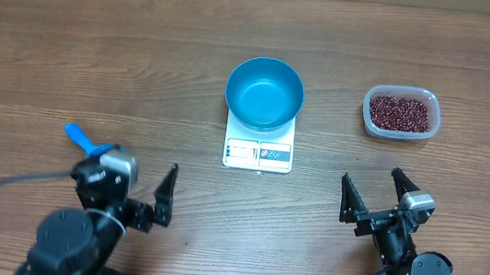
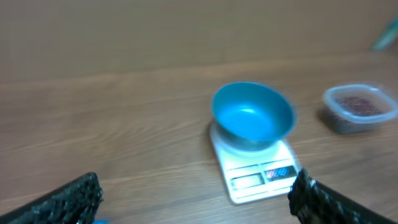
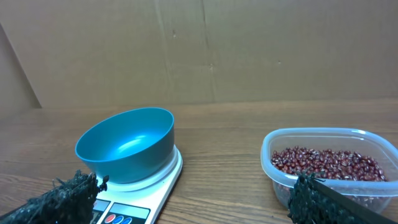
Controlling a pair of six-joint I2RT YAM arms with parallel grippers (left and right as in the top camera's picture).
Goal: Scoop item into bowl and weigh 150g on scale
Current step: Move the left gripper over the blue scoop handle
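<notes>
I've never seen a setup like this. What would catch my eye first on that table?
A glossy blue bowl sits empty on a small white kitchen scale at the centre of the table. To its right, apart from it, a clear plastic tub holds dark red-brown beans. At the near edge the left gripper and right gripper both stand open, holding nothing, with a blue scoop handle beside the left one.

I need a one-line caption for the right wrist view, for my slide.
Empty blue bowl on the white scale, beside a clear tub of red-brown beans, framed by the open right fingers.
</notes>
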